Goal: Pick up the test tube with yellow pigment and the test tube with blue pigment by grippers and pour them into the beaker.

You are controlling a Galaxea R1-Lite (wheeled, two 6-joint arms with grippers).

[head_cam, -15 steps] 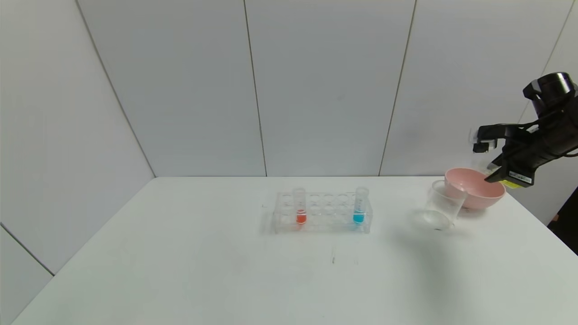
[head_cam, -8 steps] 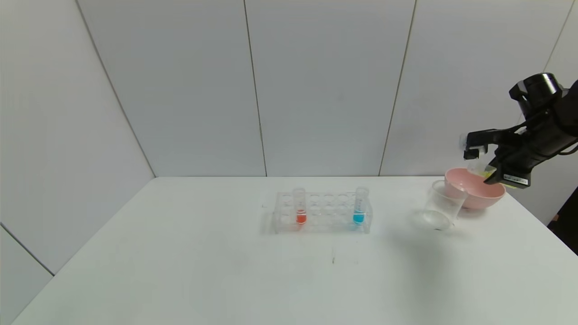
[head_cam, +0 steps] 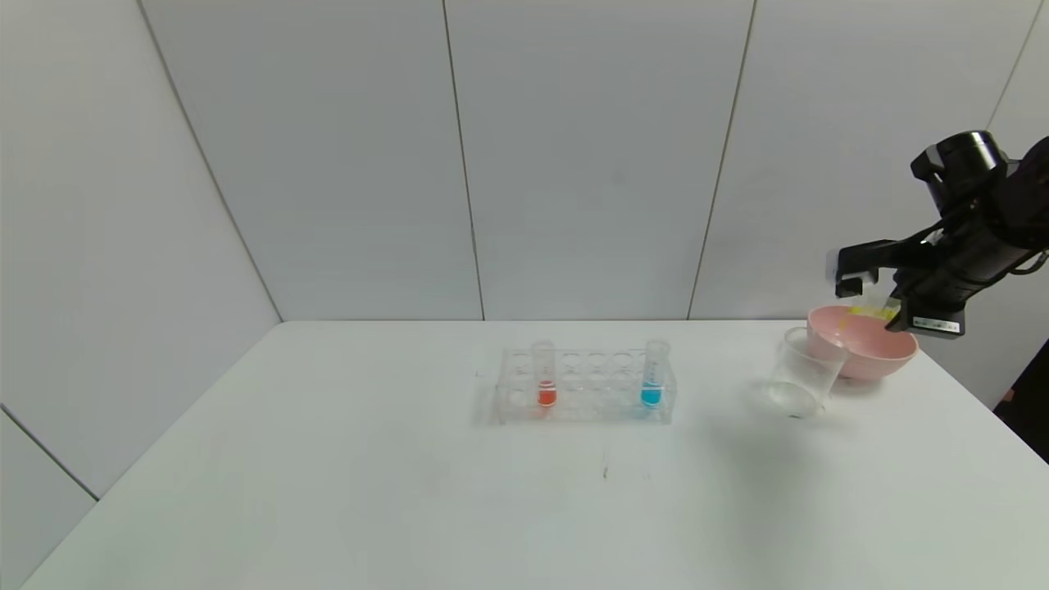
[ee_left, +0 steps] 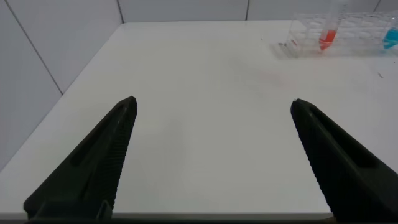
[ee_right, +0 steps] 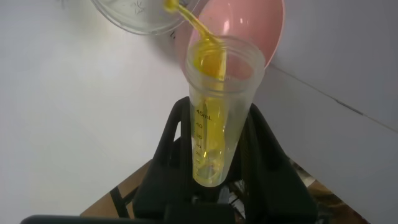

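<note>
My left claw (ee_left: 211,155) hangs parked over the table's (head_cam: 410,492) near left, jaws wide apart. Further off, the blue tube (head_cam: 652,373) stands in the rack (head_cam: 586,387). At far right, my raised right claw (head_cam: 875,301) grips the tilted yellow tube (ee_right: 217,118), liquid streaming toward the beaker (head_cam: 801,370) beside the pink bowl (head_cam: 869,348).

Clear glossy plastic test tube with yellow pigment (ee_right: 221,112), glossy pink bowl (head_cam: 869,348), matt white table (head_cam: 410,492).
</note>
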